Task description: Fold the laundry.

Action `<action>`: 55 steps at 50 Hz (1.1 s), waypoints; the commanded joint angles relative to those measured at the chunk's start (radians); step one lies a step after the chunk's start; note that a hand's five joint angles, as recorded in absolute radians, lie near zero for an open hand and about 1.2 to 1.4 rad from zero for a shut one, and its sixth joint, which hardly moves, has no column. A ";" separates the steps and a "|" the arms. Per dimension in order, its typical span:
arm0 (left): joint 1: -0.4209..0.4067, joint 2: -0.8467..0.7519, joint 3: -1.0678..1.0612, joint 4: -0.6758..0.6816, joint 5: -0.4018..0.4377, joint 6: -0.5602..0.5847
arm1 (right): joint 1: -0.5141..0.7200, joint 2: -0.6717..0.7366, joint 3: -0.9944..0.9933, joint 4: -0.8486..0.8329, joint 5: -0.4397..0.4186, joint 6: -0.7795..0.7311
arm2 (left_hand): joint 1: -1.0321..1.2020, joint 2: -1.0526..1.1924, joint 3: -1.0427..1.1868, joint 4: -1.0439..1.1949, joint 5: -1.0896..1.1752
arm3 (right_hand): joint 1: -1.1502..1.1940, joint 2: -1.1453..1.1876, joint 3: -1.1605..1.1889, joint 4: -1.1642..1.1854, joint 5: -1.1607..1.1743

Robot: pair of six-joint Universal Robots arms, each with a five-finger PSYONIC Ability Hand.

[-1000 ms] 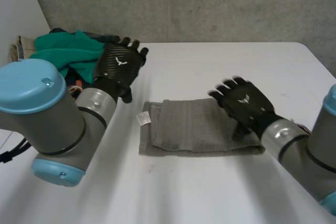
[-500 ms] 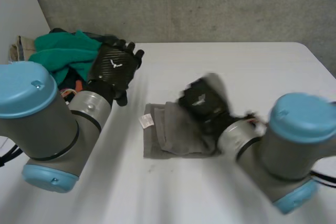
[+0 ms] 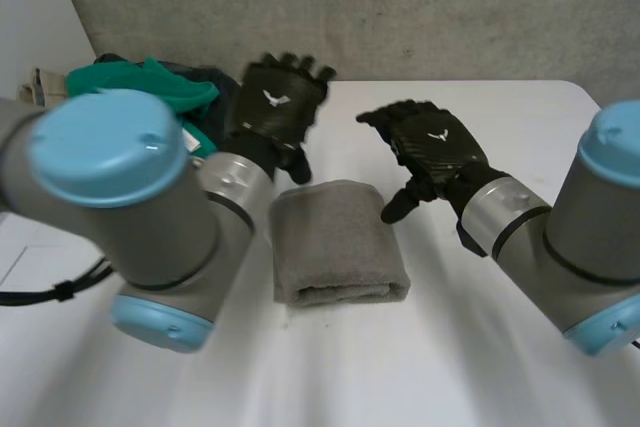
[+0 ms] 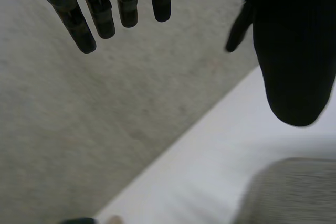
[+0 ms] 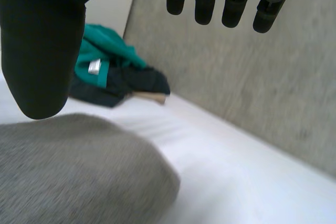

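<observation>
A grey towel (image 3: 335,243) lies folded into a compact block in the middle of the white table (image 3: 500,127). My left hand (image 3: 275,107) hovers just behind the towel's far left corner, fingers straight and holding nothing. To the right of the towel's far edge my right hand (image 3: 432,150) hangs in the air, open, its thumb pointing down beside the cloth. In the left wrist view the fingers (image 4: 100,11) spread straight, with the towel (image 4: 294,192) below the thumb. The right wrist view has straight fingers (image 5: 231,1) above the towel's (image 5: 79,174) rounded fold.
A pile of laundry with a teal garment (image 3: 140,92) and dark cloth sits at the table's far left corner; the pile (image 5: 107,72) also lies beyond the towel in the right wrist view. A grey concrete wall (image 3: 400,7) backs the table. Bare table surrounds the towel.
The right hand swept left across the towel, folding its right half over, then lifted off to the right. The towel is now half as wide. The left hand shifted right, toward the towel.
</observation>
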 commanded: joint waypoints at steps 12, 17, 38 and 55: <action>0.023 -0.330 0.215 -0.408 -0.173 -0.188 | 0.007 0.451 -0.468 0.524 0.021 -0.004 | 0.021 0.013 0.012 0.017 -0.014 | -0.040 -0.025 -0.025 -0.023 -0.040; 0.043 -0.347 0.179 -0.425 -0.165 -0.186 | 0.011 0.479 -0.477 0.527 0.090 -0.070 | 0.024 0.016 0.015 0.020 -0.011 | -0.040 -0.025 -0.025 -0.023 -0.040; 0.137 0.011 0.184 -0.296 0.420 -0.186 | 0.010 0.116 0.035 0.222 0.228 -0.079 | 0.015 0.007 0.007 0.011 -0.020 | -0.040 -0.025 -0.025 -0.023 -0.040; 0.132 0.036 0.181 -0.385 0.712 -0.186 | 0.074 0.319 -0.052 0.109 0.136 0.091 | 0.018 0.010 0.009 0.014 -0.017 | -0.040 -0.025 -0.025 -0.023 -0.040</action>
